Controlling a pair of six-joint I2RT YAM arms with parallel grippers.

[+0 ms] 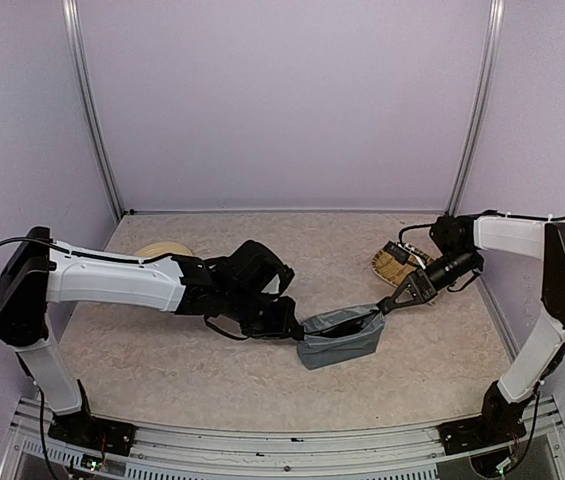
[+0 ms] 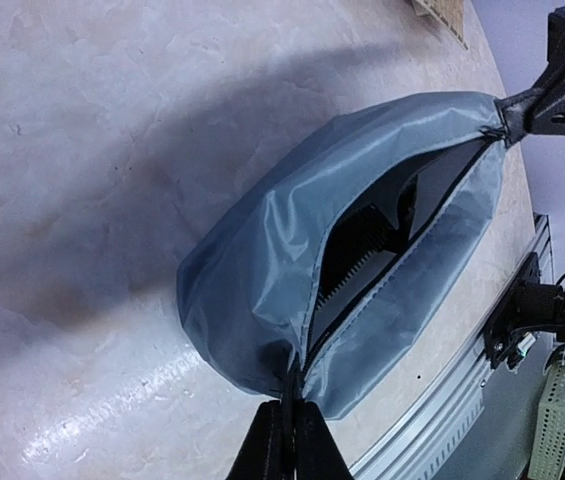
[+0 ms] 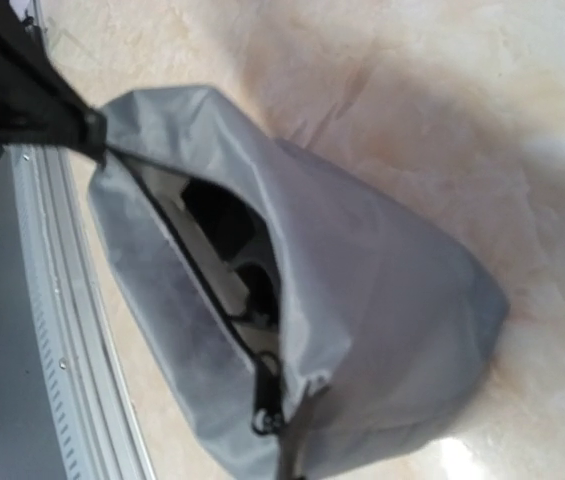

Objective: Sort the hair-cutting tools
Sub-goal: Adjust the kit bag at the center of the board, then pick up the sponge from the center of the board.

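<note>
The grey zip pouch (image 1: 340, 336) is stretched between my two grippers with its zip open. My left gripper (image 1: 299, 327) is shut on the pouch's left end, pinching the seam at the end of the zip (image 2: 292, 405). My right gripper (image 1: 383, 308) is shut on the opposite end (image 2: 507, 115), close by the zip pull (image 3: 268, 416). Inside the pouch (image 2: 262, 270) I see the teeth of a black comb (image 2: 362, 258). In the right wrist view the opening shows dark shapes and a pale strip (image 3: 232, 235) that I cannot name.
A round beige plate (image 1: 162, 250) lies behind my left arm. A woven basket (image 1: 400, 266) stands at the right, under my right arm. The metal rail of the table's near edge (image 2: 462, 400) runs close to the pouch.
</note>
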